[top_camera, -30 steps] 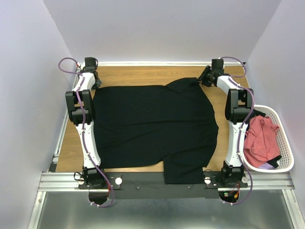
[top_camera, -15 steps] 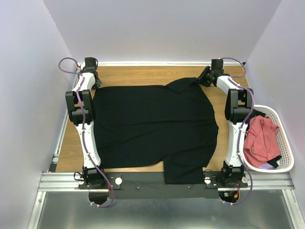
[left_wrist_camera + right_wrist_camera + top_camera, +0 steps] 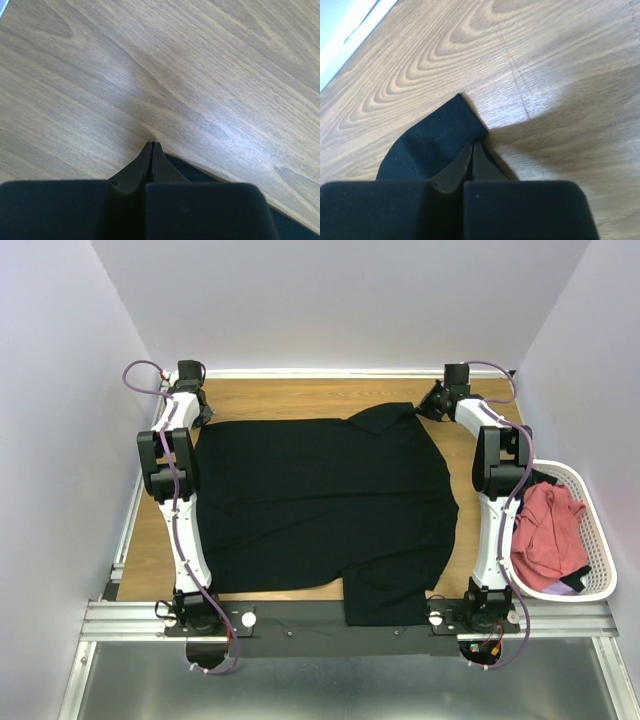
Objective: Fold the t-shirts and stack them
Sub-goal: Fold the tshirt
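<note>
Right tool (image 3: pixel 472 146): fingers pressed together, nipping the outer margin of a black sleeve end; the bite looks thin.
Left tool (image 3: pixel 151 146): fully closed, tips down on the pale wooden table (image 3: pixel 290 392). Black cloth lies just behind the tips, to their right. I cannot tell whether any is caught between them, as it is dark on dark.
Risk at the right tool: so shallow a pinch may let the sleeve slide out once the cloth's weight comes on it.
Risk at the left tool: if the tips hold only air, that corner would stay down while the other rises, dragging the cloth askew.
Risk between the tools: an uneven lift or pull would bunch the body and spoil the fold line.
Risk farthest from the tools: the other sleeve hangs over the table's near edge by the right arm's base, and could snag there when pulled.
Black t-shirt, place: the large, plain black t-shirt (image 3: pixel 320 500) of soft cloth stretches between both tools and from them back toward the arm bases.
Black t-shirt, look: spread flat and mostly smooth, with one sleeve just inward of the right tool.
Salmon-red t-shirts (image 3: pixel 545 530): crumpled soft cloth in the white mesh basket (image 3: pixel 603 575), well outside the right arm and far back from its tool, not yet folded.
</note>
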Available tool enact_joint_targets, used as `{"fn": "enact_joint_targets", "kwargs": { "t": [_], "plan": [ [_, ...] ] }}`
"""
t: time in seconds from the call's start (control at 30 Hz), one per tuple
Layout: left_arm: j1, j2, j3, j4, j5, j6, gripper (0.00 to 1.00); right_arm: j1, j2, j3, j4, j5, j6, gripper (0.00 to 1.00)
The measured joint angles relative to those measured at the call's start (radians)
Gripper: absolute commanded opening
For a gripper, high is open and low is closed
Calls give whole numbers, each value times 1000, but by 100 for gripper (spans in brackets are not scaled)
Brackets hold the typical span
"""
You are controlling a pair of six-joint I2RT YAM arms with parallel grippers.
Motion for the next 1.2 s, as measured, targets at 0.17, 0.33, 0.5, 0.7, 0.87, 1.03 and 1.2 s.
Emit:
{"fn": "enact_joint_targets", "kwargs": {
  "t": [0.17, 0.33, 0.5, 0.7, 0.87, 1.03, 1.2],
  "plan": [
    [0, 0, 1, 3, 0, 10, 0, -6, 0, 30, -13, 0, -9, 1],
    [3, 0, 26, -10, 0, 15, 0, -17, 0, 125, -13, 1, -28, 1],
    [4, 0, 48, 15, 2, 37, 0, -34, 0, 216, -10, 1, -81, 1],
    [4, 0, 91, 25, 11, 59, 0, -37, 0, 278, -11, 0, -124, 1],
    [4, -1, 112, 47, 16, 73, 0, -39, -10, 260, -5, -15, -141, 1],
    [4, -30, 62, 51, 16, 83, 0, -39, -78, 157, -15, -21, -142, 0],
    [6, -91, -11, 58, 16, 84, 0, -38, -193, 48, -14, -22, -141, 1]
  ]
}}
